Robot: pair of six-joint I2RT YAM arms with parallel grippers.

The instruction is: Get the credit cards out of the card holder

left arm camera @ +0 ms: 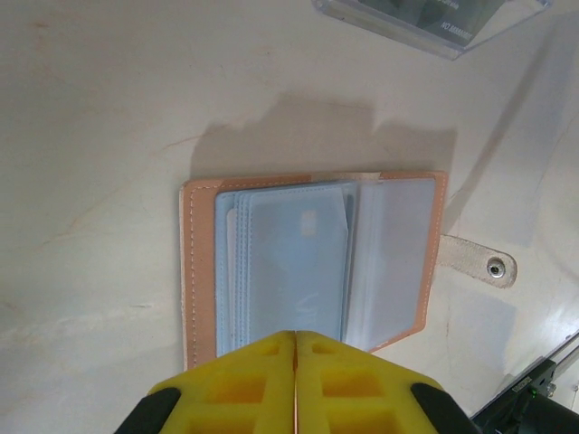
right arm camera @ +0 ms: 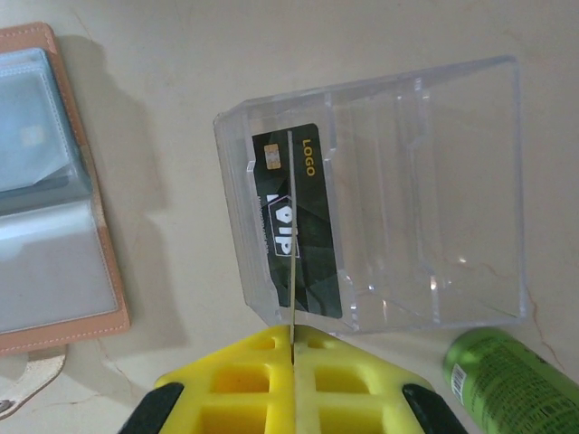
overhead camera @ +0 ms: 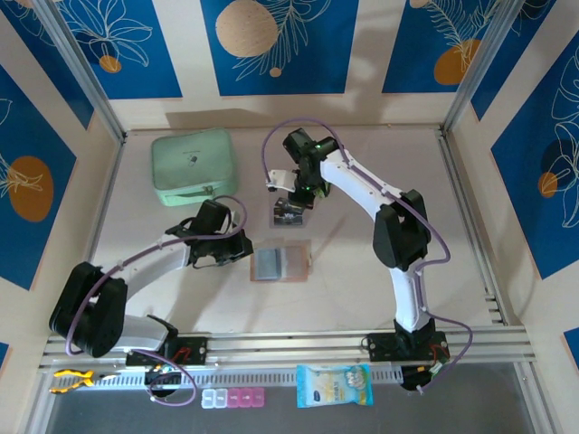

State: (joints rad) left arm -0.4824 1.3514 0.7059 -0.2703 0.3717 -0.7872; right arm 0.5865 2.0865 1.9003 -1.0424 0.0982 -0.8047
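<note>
left gripper (left arm camera: 295,339) pads pressed together | right gripper (right arm camera: 292,334) pinching credit card (right arm camera: 291,237) edge-on

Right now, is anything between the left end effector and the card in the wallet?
Nothing loose. The shut left end effector is at the open wallet's edge; only a clear sleeve covers the card.

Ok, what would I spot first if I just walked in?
Probably the open tan-pink card holder lying flat mid-table, a blue card showing in its pockets. Just beyond it stands a clear box with a dark VIP card inside, the right gripper shut on a thin card edge-on over it.
</note>
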